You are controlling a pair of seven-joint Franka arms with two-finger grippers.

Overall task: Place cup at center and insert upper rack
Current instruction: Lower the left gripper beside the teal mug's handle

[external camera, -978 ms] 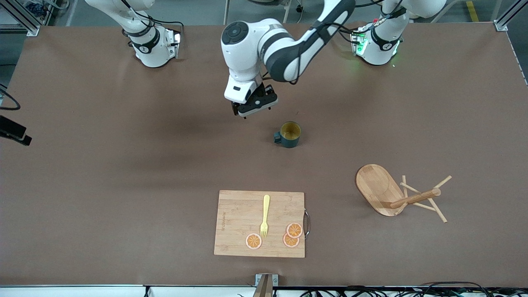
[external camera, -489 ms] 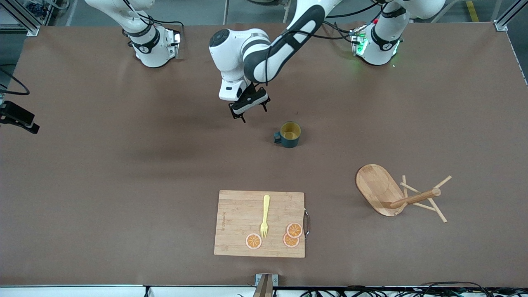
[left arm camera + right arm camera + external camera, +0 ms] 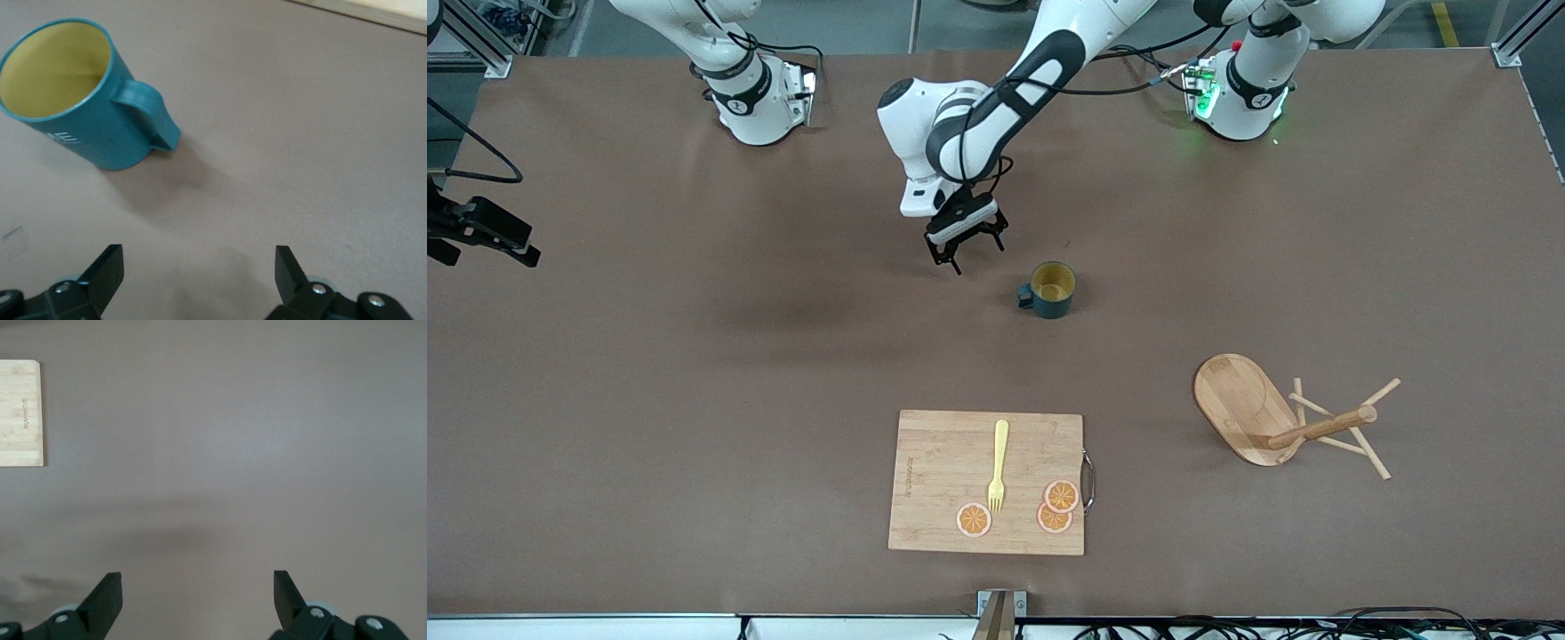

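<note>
The dark teal cup (image 3: 1049,289) with its yellow inside stands upright near the table's middle, handle toward the right arm's end. In the left wrist view the cup (image 3: 73,93) is apart from the fingers. My left gripper (image 3: 967,254) is open and empty, low over the table beside the cup, toward the right arm's end; it also shows in its own view (image 3: 199,267). The wooden mug tree (image 3: 1320,428) stands upright, nearer the front camera, toward the left arm's end. My right gripper (image 3: 197,590) is open and empty, high over bare table.
A bamboo cutting board (image 3: 938,480) lies near the front edge with a yellow fork (image 3: 998,464) and three orange slices (image 3: 974,520) on it. Its corner shows in the right wrist view (image 3: 20,413). A dark right-arm part (image 3: 480,233) hangs over the table's edge.
My left gripper has come down toward the table beside the cup, still open. The dark part at the right arm's end has moved up the view. The cup and mug tree have not moved.
</note>
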